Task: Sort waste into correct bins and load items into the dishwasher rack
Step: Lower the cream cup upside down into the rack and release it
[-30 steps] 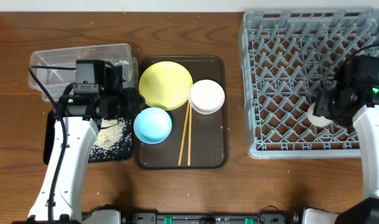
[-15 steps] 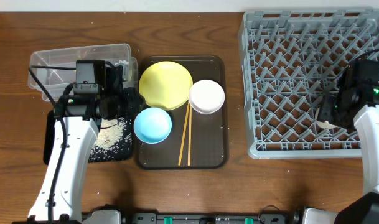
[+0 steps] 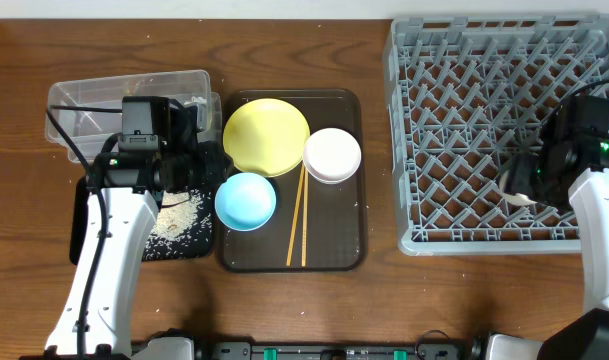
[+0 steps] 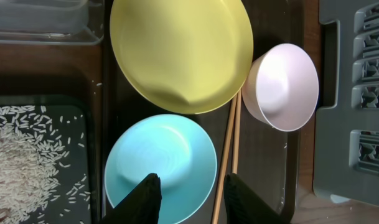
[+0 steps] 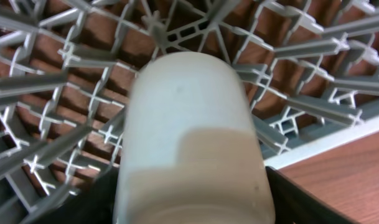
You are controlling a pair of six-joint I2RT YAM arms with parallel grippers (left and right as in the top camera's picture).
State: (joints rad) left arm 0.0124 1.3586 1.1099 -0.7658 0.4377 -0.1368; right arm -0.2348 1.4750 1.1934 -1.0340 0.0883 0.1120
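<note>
The small off-white cup is clasped between the right gripper's jaws among the pegs of the large grey plastic rack, near its front right corner. The left gripper is held parted, empty, over the round light blue bowl and wooden chopsticks. Less of the cup is seen from overhead than a second ago.

Desk: brown wood grain, low sheen. Rack at the right edge: grey moulded plastic, matt. Cup: pale, smooth, matt (material not resolvable). Plate, blue bowl and white-pink bowl: smooth, softly glossy. Chopsticks: bare light wood. Box near the left rear corner: clear glossy plastic. Serving tray: dark brown, smooth, faintly reflective.
</note>
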